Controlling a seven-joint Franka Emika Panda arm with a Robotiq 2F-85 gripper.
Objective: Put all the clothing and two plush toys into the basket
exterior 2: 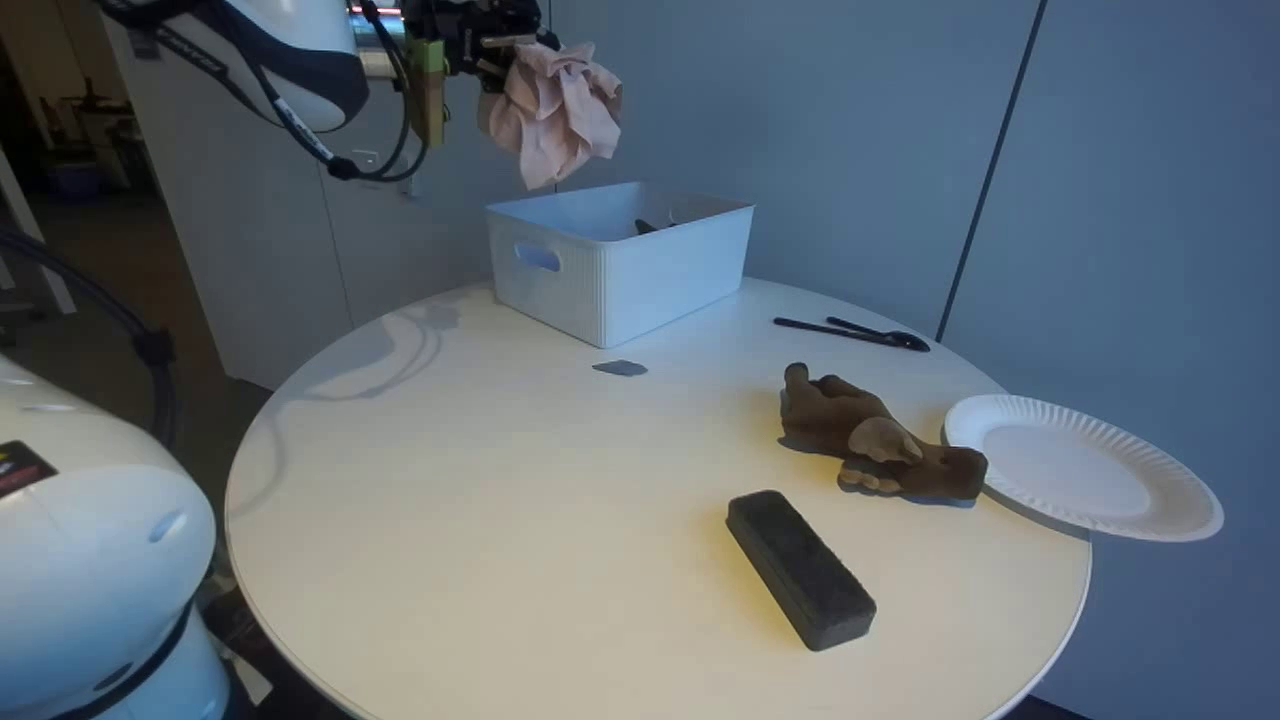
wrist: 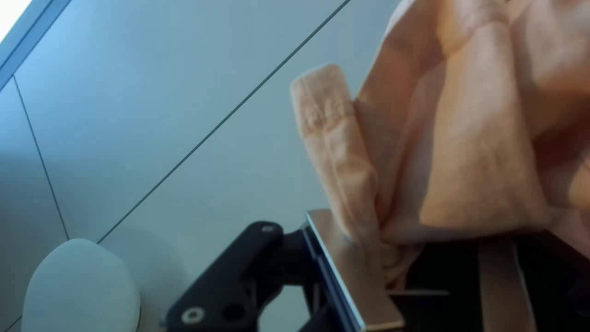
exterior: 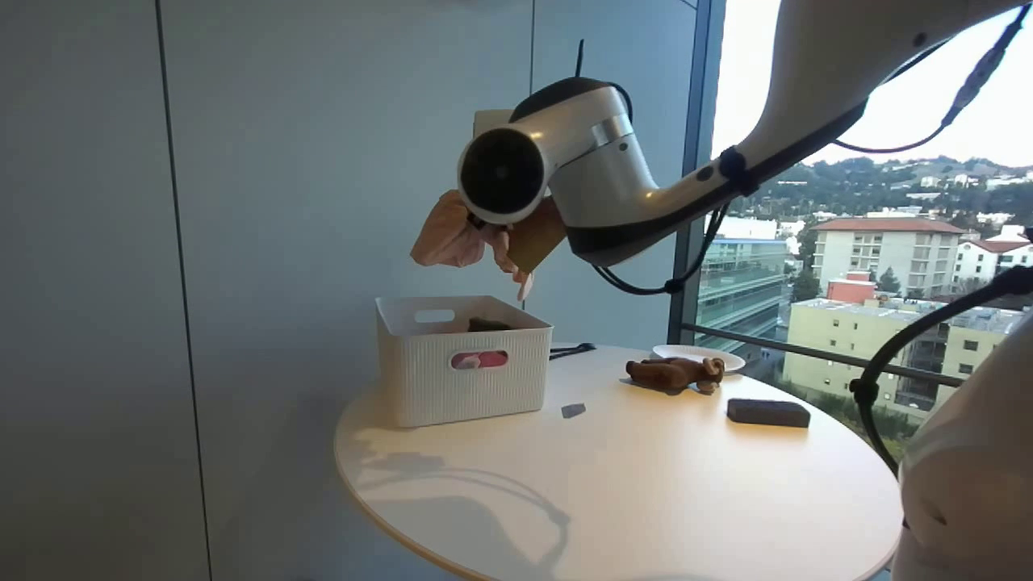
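Observation:
My gripper (exterior 2: 508, 62) is shut on a crumpled pink cloth (exterior 2: 560, 112), held in the air above the white basket (exterior 2: 610, 285). The cloth also shows in an exterior view (exterior: 449, 234), where the wrist mostly hides the gripper. In the wrist view the cloth (wrist: 484, 152) bunches between and over the fingers (wrist: 410, 263). The basket (exterior: 472, 395) stands upright at the table's back. Something dark (exterior: 487, 324) and something pink-red (exterior: 483, 360) show inside it; the rest is hidden. A brown plush toy (exterior 2: 850, 425) lies on the table, also in an exterior view (exterior: 674, 374).
A white paper plate (exterior 2: 1075, 470) overhangs the table edge beside the plush toy. A black block (exterior 2: 800, 570) lies nearer the front. Black utensils (exterior 2: 850, 333) and a grey scrap (exterior 2: 620, 368) lie near the basket. A wall (exterior: 323, 177) stands behind the table.

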